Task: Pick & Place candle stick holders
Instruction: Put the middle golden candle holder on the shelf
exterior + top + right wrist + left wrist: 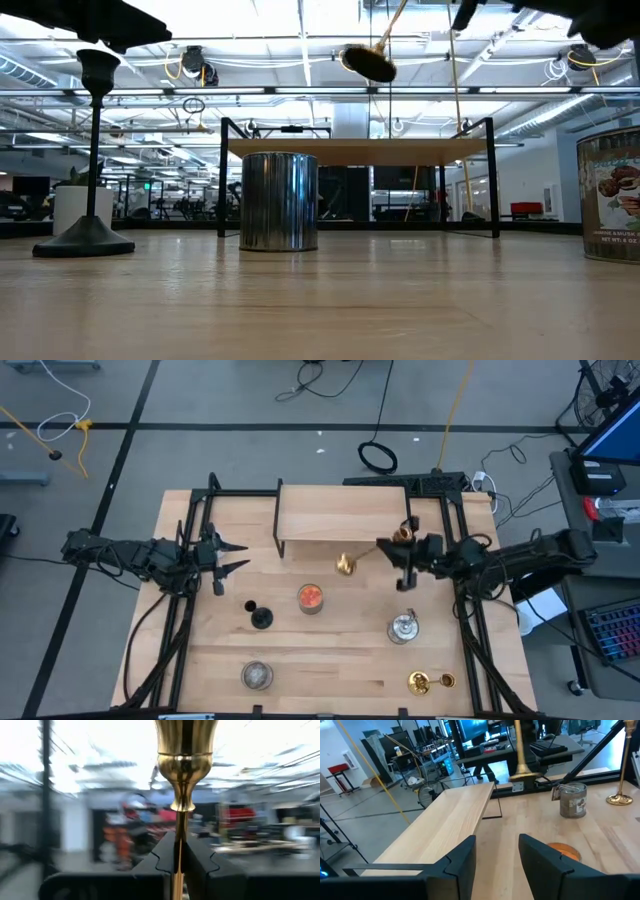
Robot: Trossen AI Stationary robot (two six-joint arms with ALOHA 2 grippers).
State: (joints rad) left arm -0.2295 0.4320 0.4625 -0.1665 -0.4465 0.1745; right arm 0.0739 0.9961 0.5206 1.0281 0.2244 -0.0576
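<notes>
One gold holder (372, 555) airborne, tilted; black (260, 615) upright.

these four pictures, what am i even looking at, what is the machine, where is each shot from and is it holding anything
It is a robot with two dark arms at a wooden table, each ending in a two-finger gripper. One picture looks straight down on the table, one looks level across it from table height, and the other two come from small cameras on each wrist.

The right gripper is shut on the thin stem of a gold candle stick holder and holds it tilted in the air, base clear of the wood. The left gripper waits at the table's left side, jaws apart, holding nothing.

On the table stand a low wooden shelf, a black candle stick holder, a second gold holder standing upright, and three tins.
</notes>
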